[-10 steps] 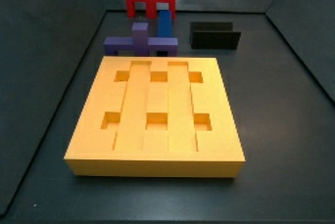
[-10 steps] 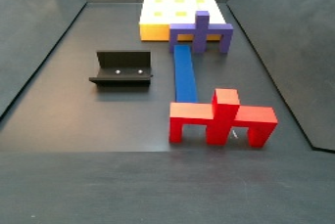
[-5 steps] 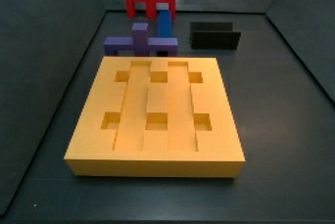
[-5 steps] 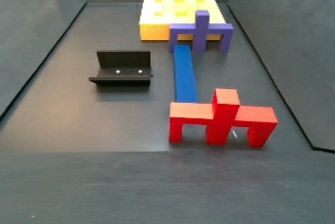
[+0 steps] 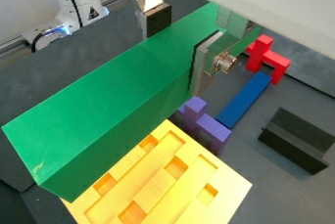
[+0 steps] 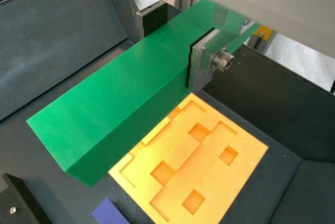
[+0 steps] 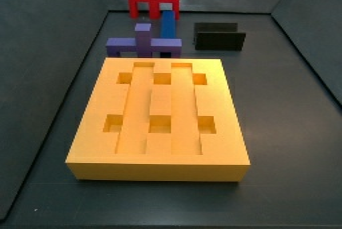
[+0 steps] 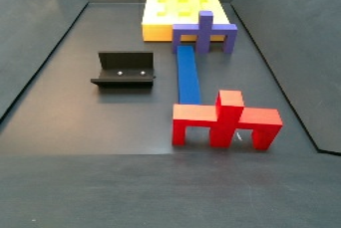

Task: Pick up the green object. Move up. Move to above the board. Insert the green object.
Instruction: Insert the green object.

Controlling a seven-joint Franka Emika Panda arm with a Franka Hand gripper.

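Green object (image 5: 124, 96) held in tool (image 5: 177, 32) (both wrist views).

The gripper (image 5: 181, 34) shows only in both wrist views, high above the floor. Its two flat silver fingers (image 6: 206, 60) press on the long sides of the green object (image 5: 124, 101), holding it level in the air.

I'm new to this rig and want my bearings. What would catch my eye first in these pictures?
In both wrist views, a long green bar fills the frame, clamped in the claw high above the yellow board. In the side views no claw appears: the board lies in front in one and at the back in the other, with a purple block, blue strip, red piece and black fixture around it.
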